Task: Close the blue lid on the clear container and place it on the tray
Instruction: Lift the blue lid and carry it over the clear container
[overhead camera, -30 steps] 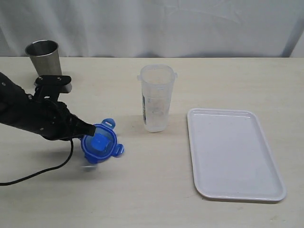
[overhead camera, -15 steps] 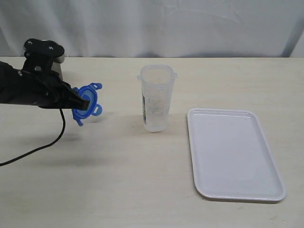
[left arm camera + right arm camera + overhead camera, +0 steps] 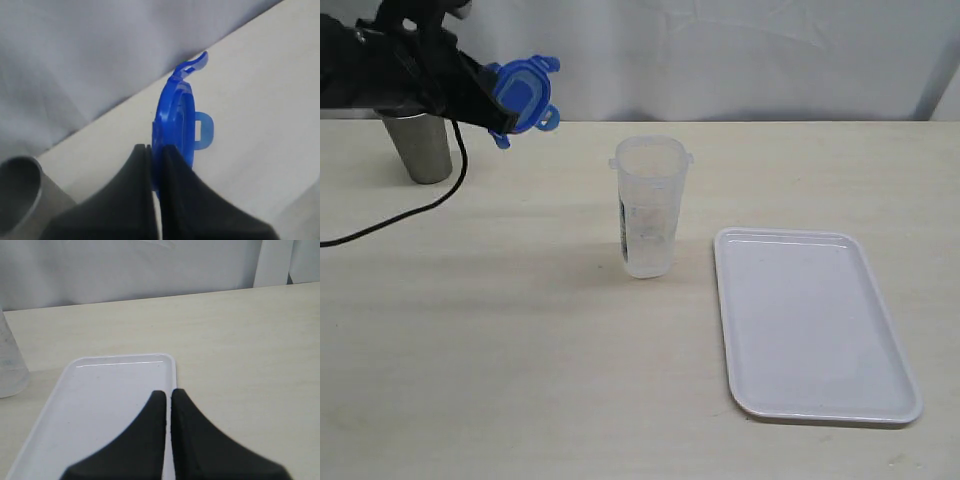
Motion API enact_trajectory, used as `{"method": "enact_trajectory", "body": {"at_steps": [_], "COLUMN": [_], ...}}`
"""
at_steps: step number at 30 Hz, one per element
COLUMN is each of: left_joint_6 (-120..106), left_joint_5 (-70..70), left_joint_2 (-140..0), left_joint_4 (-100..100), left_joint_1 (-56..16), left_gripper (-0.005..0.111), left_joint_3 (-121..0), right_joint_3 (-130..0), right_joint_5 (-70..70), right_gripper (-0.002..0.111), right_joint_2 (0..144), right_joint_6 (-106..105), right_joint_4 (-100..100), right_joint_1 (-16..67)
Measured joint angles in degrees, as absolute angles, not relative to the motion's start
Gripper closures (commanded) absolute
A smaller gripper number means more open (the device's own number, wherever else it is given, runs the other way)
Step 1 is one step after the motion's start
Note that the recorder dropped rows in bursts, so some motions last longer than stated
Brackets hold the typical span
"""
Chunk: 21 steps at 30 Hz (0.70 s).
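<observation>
At far left, aloft, left gripper (image 3: pixel 155 150) jaws pinch the blue lid (image 3: pixel 175 115) rim; right gripper (image 3: pixel 168 392) jaws closed, seemingly empty, short of the tray (image 3: pixel 90 405)

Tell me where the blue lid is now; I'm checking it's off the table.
In the exterior view, the blue lid is in the air at upper left, pinched by the left gripper, right of the steel cup and left of the clear container.
</observation>
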<state>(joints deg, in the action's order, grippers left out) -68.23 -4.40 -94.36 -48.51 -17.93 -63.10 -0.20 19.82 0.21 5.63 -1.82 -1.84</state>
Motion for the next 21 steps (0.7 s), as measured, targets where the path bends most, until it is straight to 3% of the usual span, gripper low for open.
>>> {"method": "enact_trajectory", "body": {"at_steps": [21], "left_joint_6": [-78.4], "left_joint_5": [3.5], "left_joint_2": [-99.6], "left_joint_4": [-22.0], "left_joint_1": [-27.8], "left_gripper": [0.107], "left_joint_3": [-75.0], "right_joint_3": [-0.2], "right_joint_5": [19.8], "right_gripper": [0.104], "right_joint_2": [0.2], "right_joint_6": [5.6], "right_joint_4": [-1.8], "right_joint_1": [-1.8]}}
